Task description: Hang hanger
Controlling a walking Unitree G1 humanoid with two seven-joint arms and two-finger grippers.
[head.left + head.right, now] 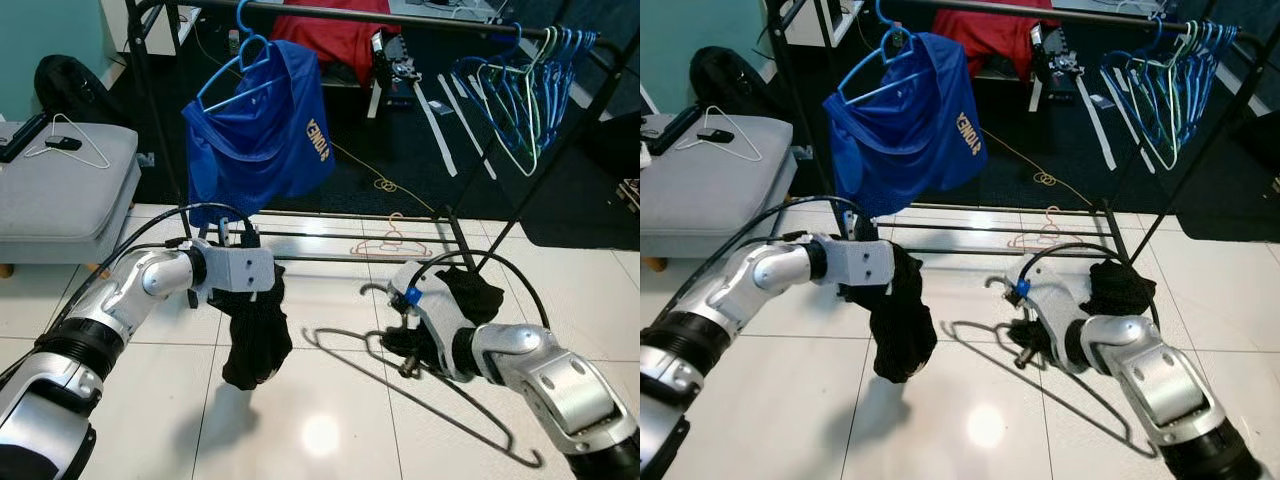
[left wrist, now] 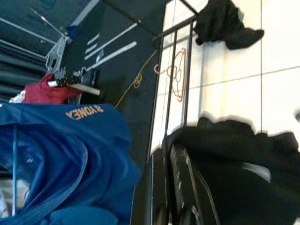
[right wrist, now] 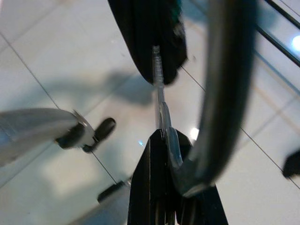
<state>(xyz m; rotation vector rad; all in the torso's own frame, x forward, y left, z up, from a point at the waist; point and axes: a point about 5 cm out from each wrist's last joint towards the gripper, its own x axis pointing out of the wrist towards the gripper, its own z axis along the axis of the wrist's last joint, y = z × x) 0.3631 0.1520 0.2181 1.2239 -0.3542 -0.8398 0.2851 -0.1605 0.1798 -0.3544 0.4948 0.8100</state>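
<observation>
Black cloth [image 1: 257, 335] hangs from the left gripper [image 1: 240, 290] above the tiled floor [image 1: 330, 430]; whether its fingers clamp it cannot be told in the eye views. The right gripper [image 1: 405, 335] holds a dark wire hanger [image 1: 440, 395] low over the floor. A blue shirt [image 1: 265, 130] hangs on the rack [image 1: 420, 20], with blue hangers [image 1: 520, 100] further right. In the left wrist view, the fingers [image 2: 180, 187] lie pressed together against the cloth. In the right wrist view, the fingers [image 3: 154, 187] pinch the hanger's wire, its hook curving alongside.
</observation>
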